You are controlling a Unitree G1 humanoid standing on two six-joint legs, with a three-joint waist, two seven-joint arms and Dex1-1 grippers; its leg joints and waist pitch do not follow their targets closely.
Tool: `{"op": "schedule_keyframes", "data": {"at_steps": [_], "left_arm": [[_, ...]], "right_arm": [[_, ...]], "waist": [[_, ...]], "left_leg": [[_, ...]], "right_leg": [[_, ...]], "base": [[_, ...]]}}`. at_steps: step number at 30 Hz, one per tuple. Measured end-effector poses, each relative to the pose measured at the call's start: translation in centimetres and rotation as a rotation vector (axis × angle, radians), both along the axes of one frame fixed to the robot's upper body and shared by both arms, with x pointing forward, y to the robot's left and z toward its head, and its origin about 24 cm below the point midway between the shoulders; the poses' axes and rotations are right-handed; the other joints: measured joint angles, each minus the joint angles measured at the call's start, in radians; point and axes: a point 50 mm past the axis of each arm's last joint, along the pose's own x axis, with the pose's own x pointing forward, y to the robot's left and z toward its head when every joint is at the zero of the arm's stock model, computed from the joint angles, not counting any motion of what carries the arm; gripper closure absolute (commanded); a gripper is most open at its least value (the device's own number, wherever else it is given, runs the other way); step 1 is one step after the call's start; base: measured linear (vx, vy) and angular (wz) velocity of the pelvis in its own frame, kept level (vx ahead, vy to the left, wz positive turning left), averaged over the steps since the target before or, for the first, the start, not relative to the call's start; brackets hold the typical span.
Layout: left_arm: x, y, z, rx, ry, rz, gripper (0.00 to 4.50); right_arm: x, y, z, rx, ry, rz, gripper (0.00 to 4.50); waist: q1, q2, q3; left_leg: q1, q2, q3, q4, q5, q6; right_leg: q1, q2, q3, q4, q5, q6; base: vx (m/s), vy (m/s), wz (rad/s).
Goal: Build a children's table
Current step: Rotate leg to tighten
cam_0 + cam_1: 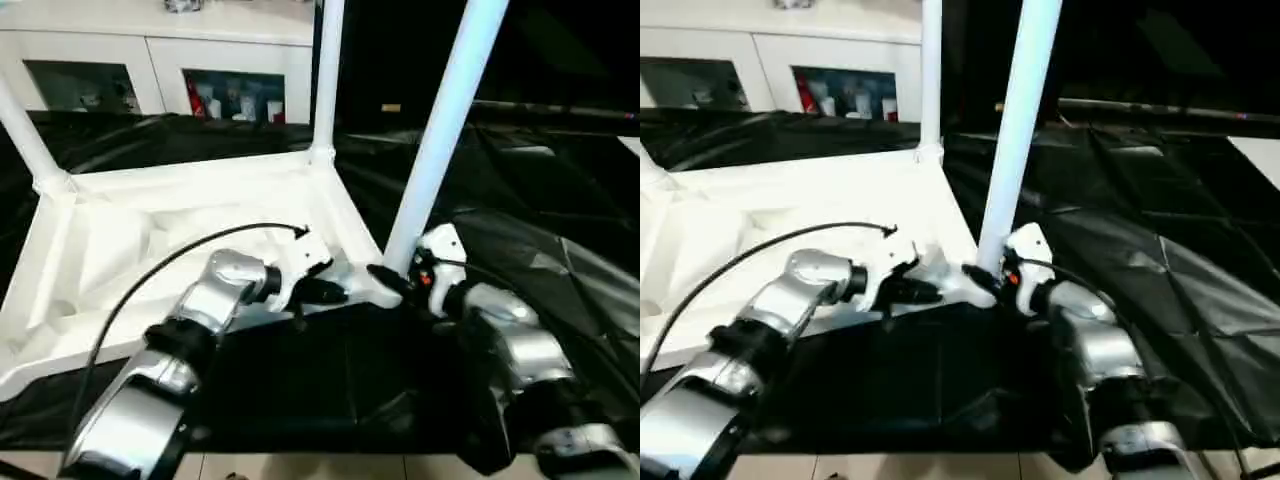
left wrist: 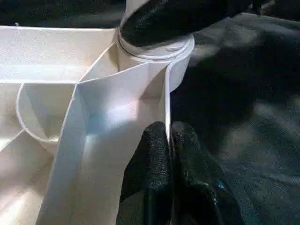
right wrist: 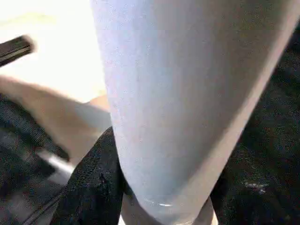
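A: Item: tabletop (image 1: 180, 250), upside down on black cloth (image 1: 560, 260). Left gripper (image 2: 168, 140) pinches its rim; right gripper (image 3: 154, 187) clasps the near-corner leg (image 1: 440, 140).

B: Risk: the tilted leg jams or pops from its socket (image 2: 157, 51).

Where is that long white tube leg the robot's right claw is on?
In the left eye view the long white tube leg stands tilted in the near right corner socket of the upturned white plastic tabletop, with the right claw around its base.
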Motion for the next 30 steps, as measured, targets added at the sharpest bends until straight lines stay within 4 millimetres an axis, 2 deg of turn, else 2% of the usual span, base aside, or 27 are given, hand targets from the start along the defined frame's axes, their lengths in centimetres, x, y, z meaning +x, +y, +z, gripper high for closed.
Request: {"op": "schedule_keyframes", "data": {"at_steps": [1,4,9,10,11,13,17,18,19,21,23,30], "left_arm": [[0.3,-1.0,0.0,0.006,-0.013,0.031,4.50],[0.5,-2.5,-0.2,0.007,-0.021,0.069,4.50],[0.6,-2.5,-0.2,0.011,-0.046,0.056,4.50],[0.6,-2.5,-0.2,0.012,-0.049,0.055,4.50],[0.6,-2.5,-0.2,0.012,-0.053,0.053,4.50],[0.6,-2.4,-0.2,0.015,-0.066,0.045,4.50],[0.6,-2.4,-0.2,0.015,-0.098,0.030,4.50],[0.6,-2.4,-0.2,0.011,-0.104,0.028,4.05],[0.6,-2.4,-0.2,0.007,-0.107,0.029,3.93],[0.7,-2.2,-0.1,-0.042,-0.118,0.048,3.86],[0.7,-2.0,0.2,-0.087,-0.125,0.058,3.57],[0.4,0.4,1.8,-0.174,-0.129,0.023,3.11]], "right_arm": [[0.4,0.3,-0.1,0.001,0.001,-0.094,2.55],[0.9,0.5,-0.1,-0.003,0.009,-0.208,2.55],[1.0,0.6,0.0,0.008,0.003,-0.231,2.55],[1.0,0.6,0.0,0.010,0.002,-0.231,2.20],[1.0,0.6,0.0,0.012,0.002,-0.230,2.20],[0.8,0.4,-0.1,0.022,0.003,-0.227,1.85],[0.3,0.1,-0.3,0.018,-0.008,-0.227,1.45],[0.2,-0.1,-0.3,0.015,-0.013,-0.229,1.37],[0.1,-0.1,-0.3,0.014,-0.015,-0.225,1.37],[-0.4,-0.6,-0.1,0.025,-0.030,-0.211,1.37],[-0.9,-1.2,0.3,0.040,-0.046,-0.177,1.37],[-3.7,-3.1,1.4,0.082,-0.056,-0.004,1.37]], "waist": [[0.001,0.000,0.000],[0.007,0.002,-0.001],[0.011,0.004,-0.002],[0.011,0.004,-0.002],[0.011,0.005,-0.002],[0.012,0.006,-0.002],[0.010,0.008,-0.001],[0.010,0.009,0.000],[0.010,0.010,0.000],[0.013,0.007,0.001],[0.013,0.002,0.005],[0.006,0.004,0.006]], "left_leg": [[-0.001,0.000,0.000,0.001,0.000,-0.001],[-0.001,-0.002,0.000,0.000,0.000,0.000],[-0.001,-0.001,-0.001,-0.001,0.000,-0.001],[-0.001,-0.001,-0.001,-0.002,0.000,-0.001],[-0.001,-0.001,-0.002,-0.002,0.000,-0.001],[-0.001,-0.001,-0.002,-0.002,0.000,-0.001],[-0.001,-0.001,-0.002,-0.002,0.000,-0.001],[-0.002,-0.001,-0.002,-0.002,0.000,-0.001],[-0.002,-0.001,-0.002,-0.003,0.000,-0.001],[-0.004,-0.001,-0.002,-0.004,0.000,0.000],[-0.007,0.001,-0.002,-0.004,0.000,0.000],[-0.011,0.001,-0.002,-0.005,0.002,0.004]], "right_leg": [[0.000,0.000,0.000,0.000,0.000,0.001],[0.003,-0.001,0.001,-0.003,-0.001,0.002],[0.002,-0.001,0.000,-0.003,0.001,0.005],[0.002,-0.001,-0.001,-0.003,0.001,0.005],[0.002,-0.001,-0.001,-0.003,0.001,0.005],[0.002,-0.001,-0.001,-0.003,0.001,0.005],[0.001,-0.001,-0.001,-0.003,0.001,0.006],[0.001,-0.001,-0.001,-0.003,0.001,0.006],[0.000,-0.001,-0.001,-0.003,0.001,0.006],[-0.002,-0.001,-0.002,-0.003,0.001,0.006],[-0.004,0.000,-0.004,-0.003,0.003,0.004],[-0.006,0.001,-0.003,-0.009,0.001,0.006]], "base": [[0.000,0.000,0.00],[0.000,0.000,0.00],[0.000,0.000,0.00],[0.000,0.000,0.00],[0.000,0.000,0.00],[0.000,0.000,0.00],[0.000,0.000,0.00],[0.000,0.000,0.00],[0.000,0.000,0.00],[0.000,0.000,0.00],[0.000,0.000,0.00],[0.000,0.000,0.00]]}}
